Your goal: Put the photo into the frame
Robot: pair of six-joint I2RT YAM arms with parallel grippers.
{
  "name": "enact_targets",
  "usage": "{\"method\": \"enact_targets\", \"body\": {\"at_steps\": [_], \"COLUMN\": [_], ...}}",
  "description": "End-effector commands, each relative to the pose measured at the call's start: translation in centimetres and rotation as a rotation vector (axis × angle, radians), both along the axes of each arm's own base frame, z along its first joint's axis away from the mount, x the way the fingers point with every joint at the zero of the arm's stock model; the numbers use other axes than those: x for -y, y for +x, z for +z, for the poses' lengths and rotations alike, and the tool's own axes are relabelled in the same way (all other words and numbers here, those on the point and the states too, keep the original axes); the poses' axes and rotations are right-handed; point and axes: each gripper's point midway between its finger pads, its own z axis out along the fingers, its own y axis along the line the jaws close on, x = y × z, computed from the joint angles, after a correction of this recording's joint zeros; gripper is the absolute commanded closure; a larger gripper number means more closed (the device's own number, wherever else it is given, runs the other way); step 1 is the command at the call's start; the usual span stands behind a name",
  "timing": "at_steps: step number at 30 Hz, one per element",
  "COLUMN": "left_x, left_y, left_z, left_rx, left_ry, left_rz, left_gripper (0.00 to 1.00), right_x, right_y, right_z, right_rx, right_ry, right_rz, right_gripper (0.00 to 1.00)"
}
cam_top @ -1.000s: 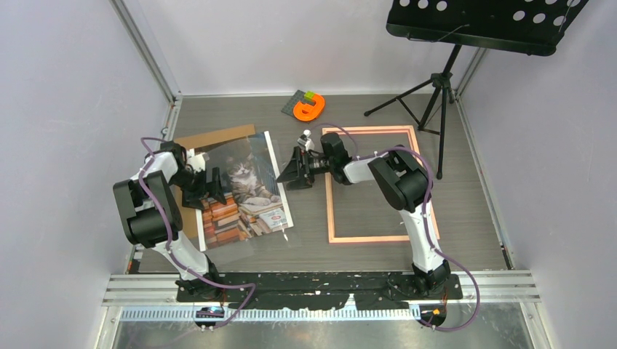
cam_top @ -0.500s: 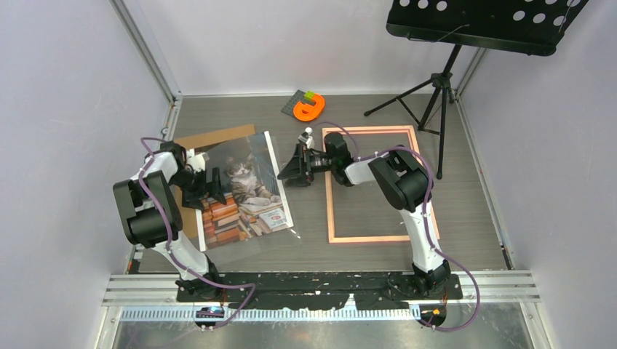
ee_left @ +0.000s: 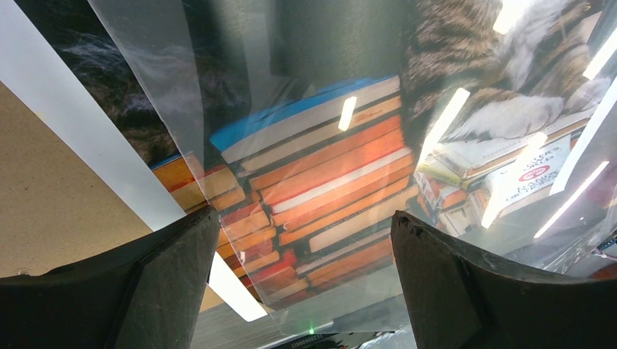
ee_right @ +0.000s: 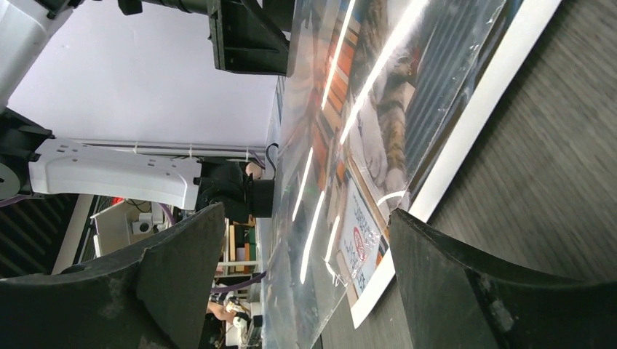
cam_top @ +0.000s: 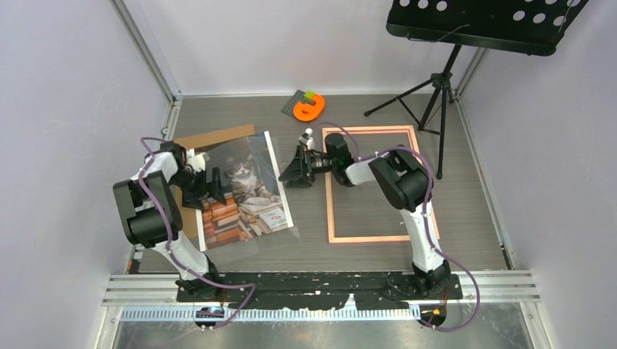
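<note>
The photo (cam_top: 244, 190), a cat on stacked books with a white border, lies flat at the left on a brown backing board (cam_top: 215, 136). A clear sheet (cam_top: 280, 234) covers it and overhangs at the near right. The pink frame (cam_top: 329, 200) lies flat to the right, apart from the photo. My left gripper (cam_top: 209, 186) stands open over the photo's left part, with the book stacks (ee_left: 320, 182) between its fingers (ee_left: 304, 218). My right gripper (cam_top: 285, 173) is open and low at the photo's right edge; the clear sheet's corner (ee_right: 342, 291) shows between its fingers (ee_right: 307, 214).
An orange piece (cam_top: 308, 108) and a small grey plate with green bricks (cam_top: 298, 99) lie at the far middle. A black music stand (cam_top: 438, 87) has its tripod at the far right, one leg coming down just outside the frame's right side. Walls close in on three sides.
The right gripper has shifted slightly toward the far side along the photo's right edge, and its jaws have narrowed a little. The left arm, photo and frame have not moved.
</note>
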Motion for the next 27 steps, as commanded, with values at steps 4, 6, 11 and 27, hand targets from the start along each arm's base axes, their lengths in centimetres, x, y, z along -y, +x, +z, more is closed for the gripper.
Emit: {"method": "enact_targets", "body": {"at_steps": [4, 6, 11, 27], "left_x": [2.2, 2.1, 2.2, 2.3], "left_y": [0.8, 0.8, 0.8, 0.8], "left_z": [-0.9, -0.9, -0.8, -0.8], "left_rx": [0.048, 0.048, 0.05, 0.053], "left_ry": [-0.111, -0.111, -0.115, -0.12], "left_rz": [-0.036, -0.036, -0.038, -0.04], "left_gripper": [0.09, 0.09, 0.09, 0.09], "right_x": [-1.6, -1.6, -1.7, -2.1], "right_y": [-1.9, -2.0, -2.0, -2.4], "right_z": [2.6, 2.4, 2.3, 6.4], "right_rx": [0.133, 0.157, 0.17, 0.135], "right_ry": [-0.001, -0.021, -0.055, 0.07], "right_rz": [0.076, 0.08, 0.075, 0.073], "right_gripper": [0.12, 0.12, 0.12, 0.13]}}
